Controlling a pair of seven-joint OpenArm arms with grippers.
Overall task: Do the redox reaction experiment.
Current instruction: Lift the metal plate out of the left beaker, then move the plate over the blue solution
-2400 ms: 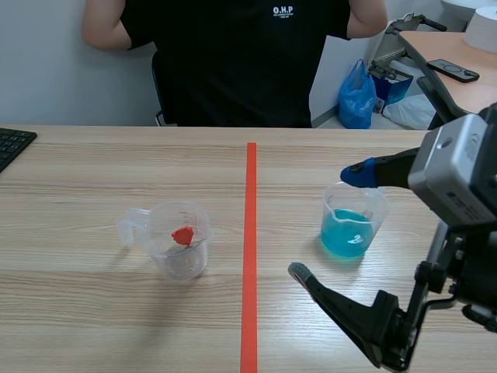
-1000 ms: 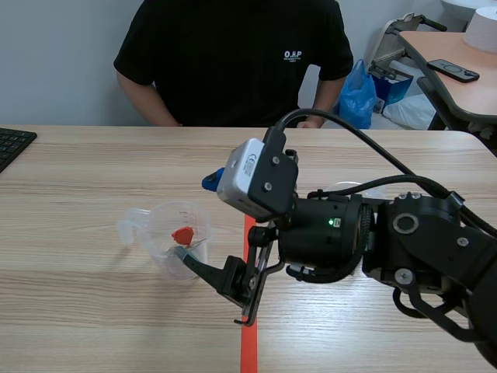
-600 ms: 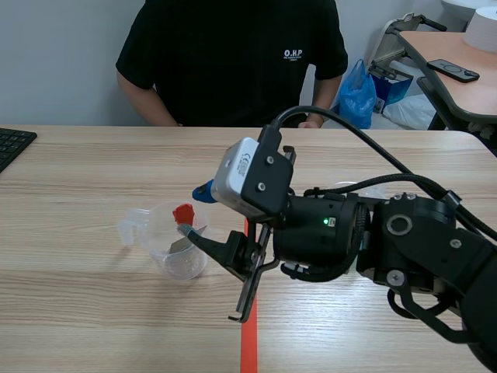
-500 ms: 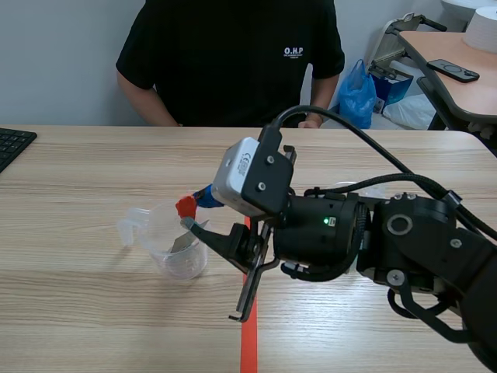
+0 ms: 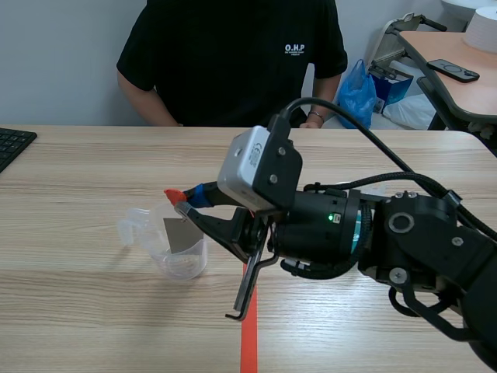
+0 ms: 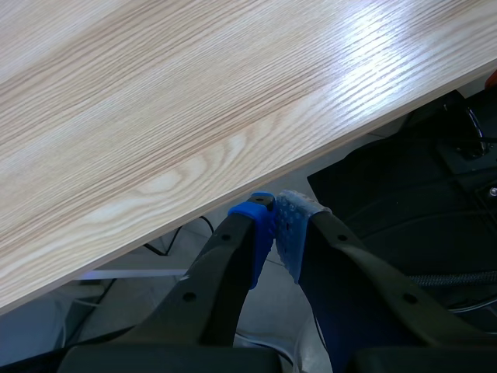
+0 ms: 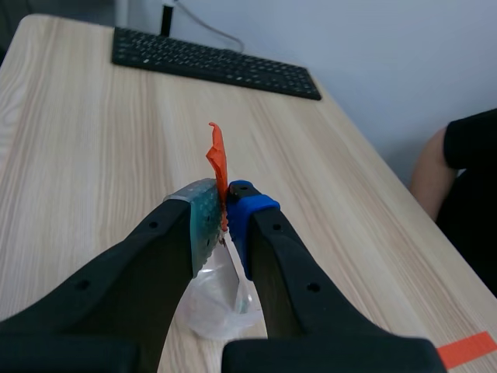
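Note:
My right arm comes in from the right and reaches past the middle tape line. Its gripper point(image 5: 183, 204) point(image 7: 225, 208) is shut on a thin grey metal strip point(image 5: 182, 233) with a red tape tab point(image 5: 173, 193) point(image 7: 217, 154) at its top. The strip hangs down into a clear plastic measuring cup point(image 5: 175, 254) point(image 7: 219, 308) on the table's left half. A sliver of the teal liquid cup point(image 5: 358, 226) shows behind the right arm; the rest of it is hidden. My left gripper point(image 6: 276, 225) is shut on nothing, low beside the table's edge.
A person in a black shirt point(image 5: 233, 62) sits across the table. A black keyboard point(image 5: 12, 144) point(image 7: 213, 62) lies at the far left. The orange-red tape line point(image 5: 248, 342) runs down the middle. The right arm's bulk covers the table's right half.
The right gripper closed on the strip's red tab above the clear cup's rim. The left gripper closed.

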